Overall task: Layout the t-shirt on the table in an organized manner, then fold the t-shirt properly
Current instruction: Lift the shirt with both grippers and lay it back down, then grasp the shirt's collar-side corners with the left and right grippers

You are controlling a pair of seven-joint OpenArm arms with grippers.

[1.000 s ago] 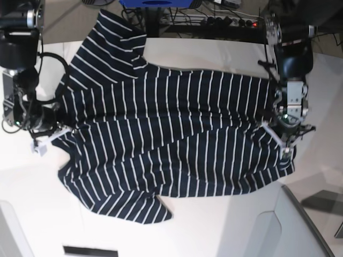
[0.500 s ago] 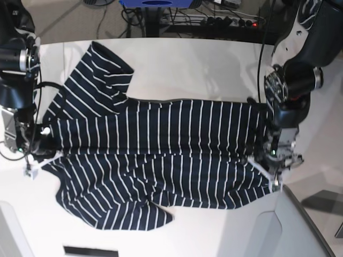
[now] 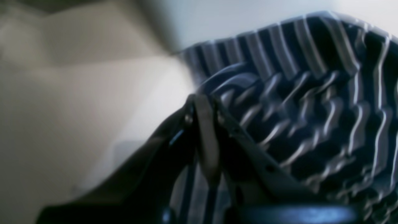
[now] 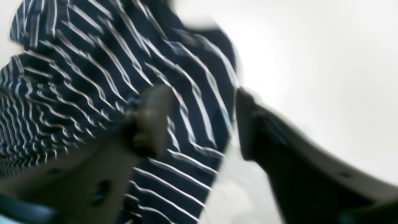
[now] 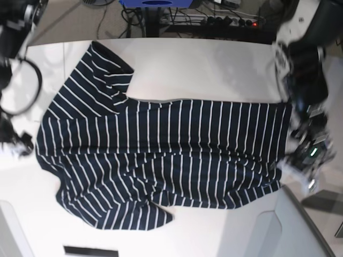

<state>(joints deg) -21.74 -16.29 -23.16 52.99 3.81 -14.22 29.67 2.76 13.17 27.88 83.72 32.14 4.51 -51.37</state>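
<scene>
The dark navy t-shirt (image 5: 161,150) with thin white stripes lies spread across the white table (image 5: 203,64), sleeves toward the left of the base view and hem toward the right. My right gripper (image 4: 199,121) is open; its fingers (image 4: 152,118) straddle the shirt's edge, one over the fabric and one over bare table. In the base view it is a blur (image 5: 21,145) just off the shirt's left edge. My left gripper (image 3: 202,105) is shut but empty, near the hem of the t-shirt (image 3: 311,102), at the shirt's right edge (image 5: 303,160) in the base view.
Cables and a power strip (image 5: 230,21) run behind the table's far edge, beside a blue object (image 5: 155,3). Grey raised panels (image 5: 300,225) sit at the near right corner. A black slot (image 5: 90,250) lies at the near edge.
The right gripper has opened and let go of the shirt's left edge. The left arm has drawn the hem to the right, and the shirt lies lower and flatter.
</scene>
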